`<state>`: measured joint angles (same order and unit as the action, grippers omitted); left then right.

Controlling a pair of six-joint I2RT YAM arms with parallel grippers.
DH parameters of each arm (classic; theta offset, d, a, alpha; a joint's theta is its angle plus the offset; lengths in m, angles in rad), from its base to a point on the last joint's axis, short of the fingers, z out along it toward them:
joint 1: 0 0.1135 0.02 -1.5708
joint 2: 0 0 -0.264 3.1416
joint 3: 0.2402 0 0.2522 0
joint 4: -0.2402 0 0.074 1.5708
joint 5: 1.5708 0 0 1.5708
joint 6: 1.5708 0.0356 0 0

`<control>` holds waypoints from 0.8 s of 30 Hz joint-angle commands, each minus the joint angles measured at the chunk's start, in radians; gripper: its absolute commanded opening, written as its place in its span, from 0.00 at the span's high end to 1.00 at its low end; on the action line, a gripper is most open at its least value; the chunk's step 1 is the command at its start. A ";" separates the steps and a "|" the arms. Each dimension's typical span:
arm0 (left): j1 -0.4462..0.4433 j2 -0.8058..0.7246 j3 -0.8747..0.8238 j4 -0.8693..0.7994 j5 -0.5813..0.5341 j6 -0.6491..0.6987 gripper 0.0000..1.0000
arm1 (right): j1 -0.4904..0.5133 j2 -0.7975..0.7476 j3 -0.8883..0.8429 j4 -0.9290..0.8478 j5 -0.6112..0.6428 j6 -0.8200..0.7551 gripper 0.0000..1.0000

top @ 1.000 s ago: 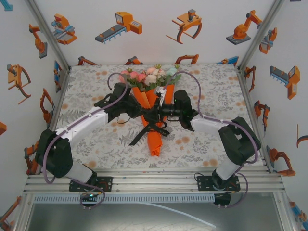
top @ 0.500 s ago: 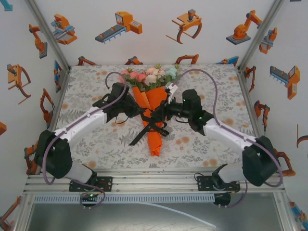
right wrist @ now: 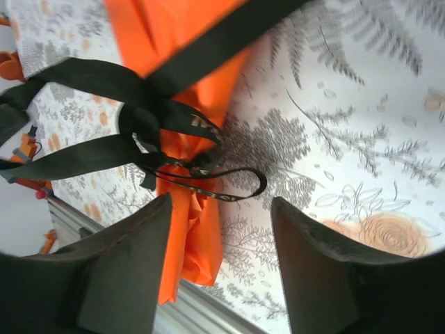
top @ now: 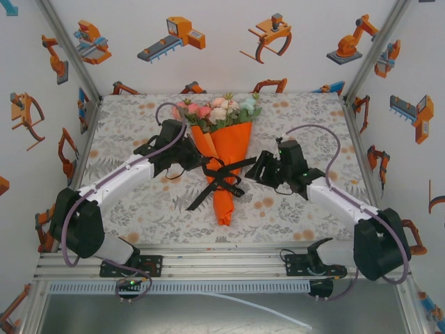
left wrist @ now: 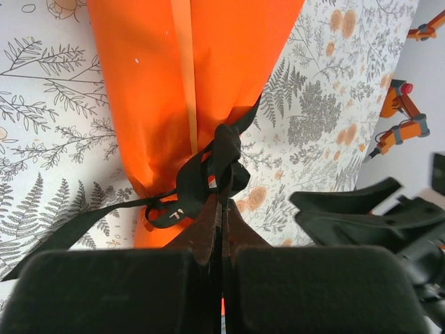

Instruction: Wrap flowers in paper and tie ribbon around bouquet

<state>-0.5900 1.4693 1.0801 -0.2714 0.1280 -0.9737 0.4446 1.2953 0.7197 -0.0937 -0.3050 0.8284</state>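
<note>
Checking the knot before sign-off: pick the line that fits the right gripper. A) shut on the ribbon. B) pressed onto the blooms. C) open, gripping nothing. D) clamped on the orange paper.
C: in its wrist view the right gripper has its fingers well apart, with the ribbon and the bouquet lying beyond them, ungripped.

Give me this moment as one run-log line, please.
left hand: shut on ribbon | right hand: open, off bouquet | ribbon: tied round bouquet

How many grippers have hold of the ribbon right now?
1. The left gripper is shut on the ribbon beside its knot on the bouquet. The right gripper is open, off to the bouquet's right, holding nothing.
</note>
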 commanded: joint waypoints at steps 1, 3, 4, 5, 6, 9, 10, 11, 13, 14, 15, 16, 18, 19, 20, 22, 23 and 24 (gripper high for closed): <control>0.012 -0.030 -0.008 -0.039 -0.021 0.044 1.00 | 0.000 0.069 0.003 0.007 -0.057 0.115 0.39; 0.019 -0.045 -0.014 -0.050 -0.032 0.047 1.00 | 0.002 0.108 -0.004 0.035 -0.081 0.154 0.37; 0.022 -0.051 -0.019 -0.052 -0.036 0.047 1.00 | 0.003 0.126 -0.010 0.041 -0.080 0.170 0.36; 0.026 -0.058 -0.022 -0.052 -0.037 0.048 1.00 | 0.004 0.138 -0.016 0.051 -0.083 0.183 0.36; 0.030 -0.063 -0.025 -0.053 -0.036 0.049 1.00 | 0.004 0.149 -0.029 0.077 -0.093 0.201 0.36; 0.036 -0.069 -0.027 -0.062 -0.038 0.053 1.00 | 0.009 0.191 -0.052 0.147 -0.123 0.247 0.36; 0.036 -0.070 -0.026 -0.065 -0.037 0.054 1.00 | 0.014 0.204 -0.052 0.159 -0.127 0.252 0.38; 0.039 -0.069 -0.025 -0.066 -0.033 0.056 1.00 | 0.018 0.216 -0.052 0.169 -0.129 0.256 0.40; 0.038 -0.067 -0.020 -0.076 -0.030 0.061 1.00 | 0.027 0.234 -0.054 0.202 -0.142 0.266 0.46; 0.039 -0.067 -0.017 -0.081 -0.030 0.064 1.00 | 0.032 0.242 -0.054 0.208 -0.140 0.271 0.47; 0.038 -0.068 -0.018 -0.083 -0.030 0.063 1.00 | 0.037 0.251 -0.055 0.212 -0.142 0.274 0.48; 0.039 -0.070 -0.018 -0.082 -0.031 0.064 1.00 | 0.040 0.259 -0.058 0.226 -0.148 0.280 0.50; 0.038 -0.071 -0.017 -0.087 -0.033 0.063 1.00 | 0.047 0.273 -0.068 0.256 -0.155 0.296 0.58; 0.038 -0.072 -0.016 -0.091 -0.034 0.063 1.00 | 0.049 0.274 -0.075 0.274 -0.159 0.302 0.64; 0.040 -0.073 -0.016 -0.093 -0.036 0.065 1.00 | 0.049 0.270 -0.085 0.295 -0.161 0.311 0.73; 0.040 -0.078 -0.019 -0.103 -0.048 0.064 1.00 | 0.049 0.254 -0.095 0.306 -0.155 0.314 0.88; 0.042 -0.081 -0.020 -0.111 -0.055 0.064 1.00 | 0.049 0.240 -0.098 0.312 -0.151 0.308 0.96; 0.045 -0.083 -0.021 -0.122 -0.064 0.066 1.00 | 0.050 0.222 -0.101 0.319 -0.148 0.294 1.00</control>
<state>-0.5549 1.4265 1.0660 -0.3473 0.0933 -0.9310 0.4889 1.5558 0.6338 0.1711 -0.4526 1.1225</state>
